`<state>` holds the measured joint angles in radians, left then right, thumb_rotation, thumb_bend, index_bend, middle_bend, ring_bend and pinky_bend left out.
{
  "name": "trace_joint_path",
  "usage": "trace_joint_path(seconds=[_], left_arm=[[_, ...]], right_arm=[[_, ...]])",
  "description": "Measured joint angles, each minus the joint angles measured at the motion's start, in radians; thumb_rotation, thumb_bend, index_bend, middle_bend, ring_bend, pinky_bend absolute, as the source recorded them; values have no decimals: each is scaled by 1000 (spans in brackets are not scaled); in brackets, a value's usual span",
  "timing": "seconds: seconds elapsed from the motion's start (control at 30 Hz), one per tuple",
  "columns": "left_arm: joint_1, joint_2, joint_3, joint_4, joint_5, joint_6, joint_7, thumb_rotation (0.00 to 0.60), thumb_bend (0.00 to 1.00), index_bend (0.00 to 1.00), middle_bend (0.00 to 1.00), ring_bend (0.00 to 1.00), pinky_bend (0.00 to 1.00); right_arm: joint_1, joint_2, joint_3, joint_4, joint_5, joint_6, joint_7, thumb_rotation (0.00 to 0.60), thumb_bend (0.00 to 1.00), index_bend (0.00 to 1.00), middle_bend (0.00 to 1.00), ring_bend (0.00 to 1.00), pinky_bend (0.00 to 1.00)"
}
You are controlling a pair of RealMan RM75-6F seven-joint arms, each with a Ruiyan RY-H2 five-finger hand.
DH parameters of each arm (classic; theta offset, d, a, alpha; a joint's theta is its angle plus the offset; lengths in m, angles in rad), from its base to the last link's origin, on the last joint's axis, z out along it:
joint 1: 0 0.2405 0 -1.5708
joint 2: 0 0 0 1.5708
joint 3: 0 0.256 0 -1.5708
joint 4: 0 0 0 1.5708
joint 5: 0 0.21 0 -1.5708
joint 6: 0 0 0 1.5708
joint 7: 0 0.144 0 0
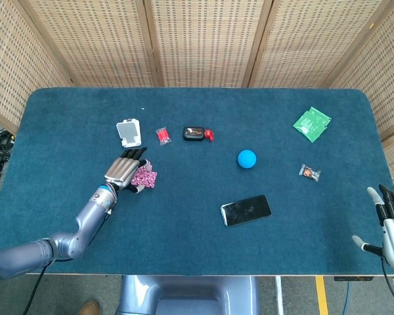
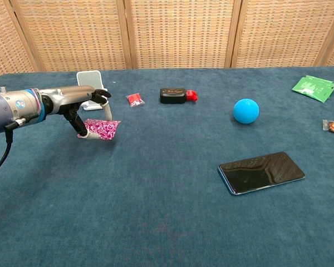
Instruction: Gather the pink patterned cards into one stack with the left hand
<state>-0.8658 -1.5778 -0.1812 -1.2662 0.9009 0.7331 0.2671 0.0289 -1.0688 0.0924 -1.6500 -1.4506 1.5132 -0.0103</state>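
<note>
Chest view: flat patterned pink cards [image 2: 103,129], felt table [image 2: 167,222].

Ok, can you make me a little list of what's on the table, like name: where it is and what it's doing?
left hand: over the pink cards, holding one slightly raised
pink cards: together in one spot, in front of the white stand
white stand: behind the left hand
blue ball: alone, middle right
phone: flat, screen dark, near front
green packet: far right corner
right hand: at the table's right edge, open, holding nothing
</note>
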Motion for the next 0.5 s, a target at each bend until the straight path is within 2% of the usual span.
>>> trace_joint_path(seconds=[0.27,0.5], left_arm=[[-36,-26,-24,92,-162,-53,22,600,292,682,0,0,0],[-62,-53,-18,158,-227,-68,58,600,292,662,0,0,0]], right_arm=[[1,0,2,3,8,-4,1,600,0,0,0,0,0],[4,-2,5,7,18,-10,-1,600,0,0,0,0,0]])
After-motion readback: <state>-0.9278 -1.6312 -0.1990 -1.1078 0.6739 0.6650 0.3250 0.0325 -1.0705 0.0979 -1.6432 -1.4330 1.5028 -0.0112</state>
